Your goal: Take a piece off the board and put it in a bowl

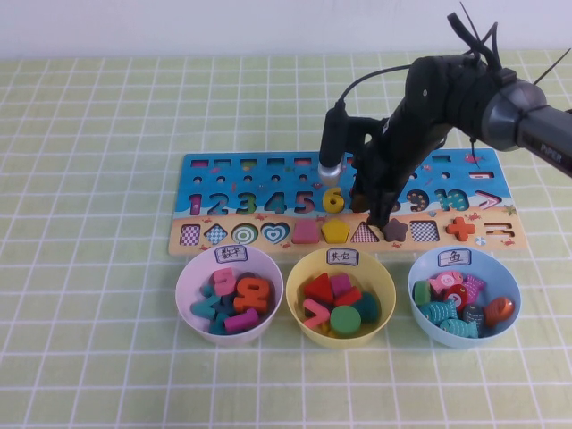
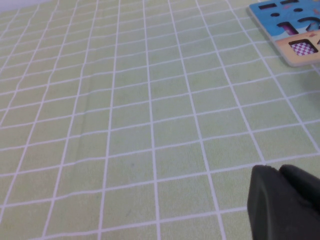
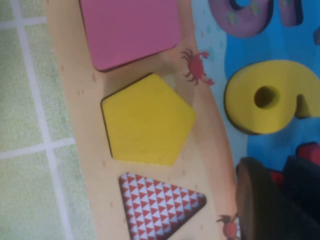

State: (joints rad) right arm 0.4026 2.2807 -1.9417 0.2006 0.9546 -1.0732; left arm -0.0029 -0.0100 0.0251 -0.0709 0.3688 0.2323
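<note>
I see the board (image 1: 268,174) lying across the middle of the desk (image 1: 89,134), long side running left to right. Three bowls sit in a row on its near side: the bowl (image 1: 186,299) furthest left, a second bowl (image 1: 386,290) in the middle, a third bowl (image 1: 511,286) on the right, each holding loose pieces. My right hand (image 1: 374,213) is down on the board right of the digit 6 (image 1: 333,199), over the piece (image 3: 311,150), which shows only in part beside its fingers. My left hand (image 2: 285,202) sits over bare desk, left of the board's left end.
</note>
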